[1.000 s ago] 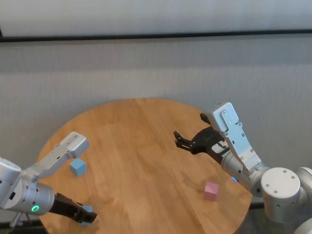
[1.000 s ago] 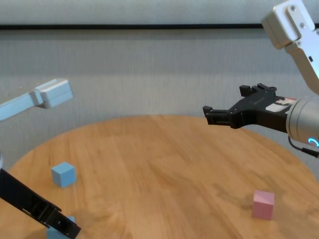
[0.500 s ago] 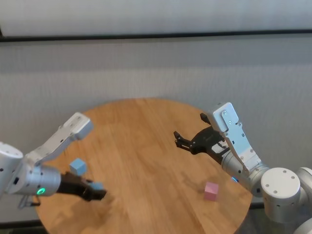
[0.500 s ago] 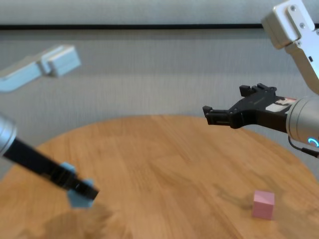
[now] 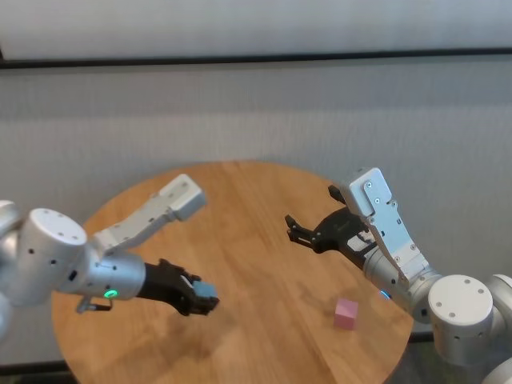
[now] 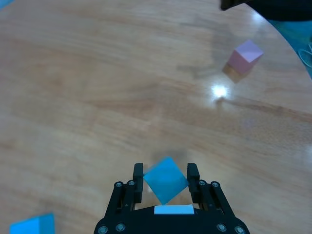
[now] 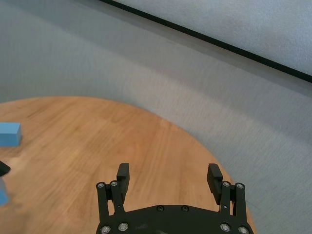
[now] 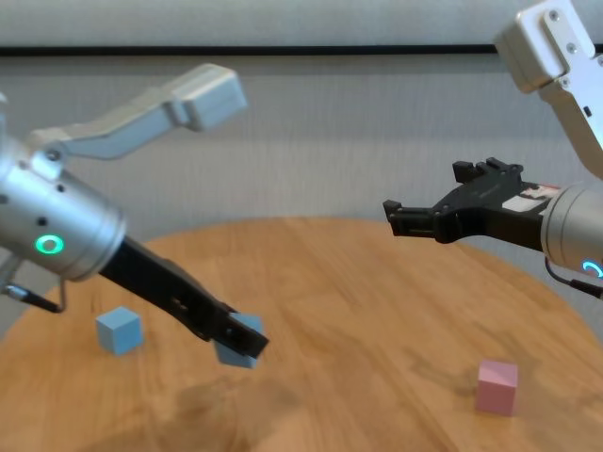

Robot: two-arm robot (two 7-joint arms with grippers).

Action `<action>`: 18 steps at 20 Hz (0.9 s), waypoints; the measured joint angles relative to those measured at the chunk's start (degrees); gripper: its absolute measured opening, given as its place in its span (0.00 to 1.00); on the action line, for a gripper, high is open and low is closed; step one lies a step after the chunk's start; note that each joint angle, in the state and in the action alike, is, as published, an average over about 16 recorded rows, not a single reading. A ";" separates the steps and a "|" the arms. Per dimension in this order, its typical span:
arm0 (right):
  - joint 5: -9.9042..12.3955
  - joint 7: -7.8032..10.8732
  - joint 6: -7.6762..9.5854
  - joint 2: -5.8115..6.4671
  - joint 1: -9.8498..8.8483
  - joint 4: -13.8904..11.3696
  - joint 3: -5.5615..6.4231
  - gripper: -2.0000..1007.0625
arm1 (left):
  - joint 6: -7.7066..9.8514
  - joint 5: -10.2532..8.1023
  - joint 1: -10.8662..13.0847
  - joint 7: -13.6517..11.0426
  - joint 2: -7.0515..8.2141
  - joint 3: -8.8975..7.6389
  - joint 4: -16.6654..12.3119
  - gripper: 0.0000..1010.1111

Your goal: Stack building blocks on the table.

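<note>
Between your left tool's (image 6: 165, 181) clamped fingers: one blue cube (image 6: 165, 180), corner-forward, above the round wood-grain surface (image 5: 256, 240). Second blue cube (image 8: 120, 330) and pink cube (image 8: 497, 387) rest well apart. Right tool (image 8: 443, 203): spread open, aloft. Grey wall behind.

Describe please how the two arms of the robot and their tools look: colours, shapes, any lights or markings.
Both arms are silver-grey, with round cylindrical joints and boxy light-grey links fastened by small screws. The left arm has a green ring light, the right arm a blue one. The left tool and the right tool are matte black, each with two short, blocky parallel fingers; the left carries a small white label.
</note>
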 joint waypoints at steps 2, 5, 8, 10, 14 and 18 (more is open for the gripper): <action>0.00 0.00 0.00 0.00 0.00 0.00 0.00 1.00 | -1.83 1.36 -1.44 -1.35 -0.85 1.58 1.62 0.56; 0.00 0.00 0.00 0.00 0.00 0.00 0.00 1.00 | -3.95 3.06 -3.11 -2.88 -1.87 3.45 3.59 0.56; 0.00 0.00 0.00 0.00 0.00 0.00 0.00 1.00 | -5.31 4.22 -4.16 -3.76 -2.62 4.62 5.00 0.56; 0.00 0.00 0.00 0.00 0.00 0.00 0.00 1.00 | -5.96 4.80 -4.63 -4.12 -2.99 5.13 5.69 0.56; 0.00 0.00 0.00 0.00 0.00 0.00 0.00 1.00 | -6.56 5.42 -5.02 -4.45 -3.33 5.62 6.34 0.56; 0.00 0.00 0.00 0.00 0.00 0.00 0.00 1.00 | -6.49 5.41 -4.96 -4.43 -3.31 5.59 6.30 0.58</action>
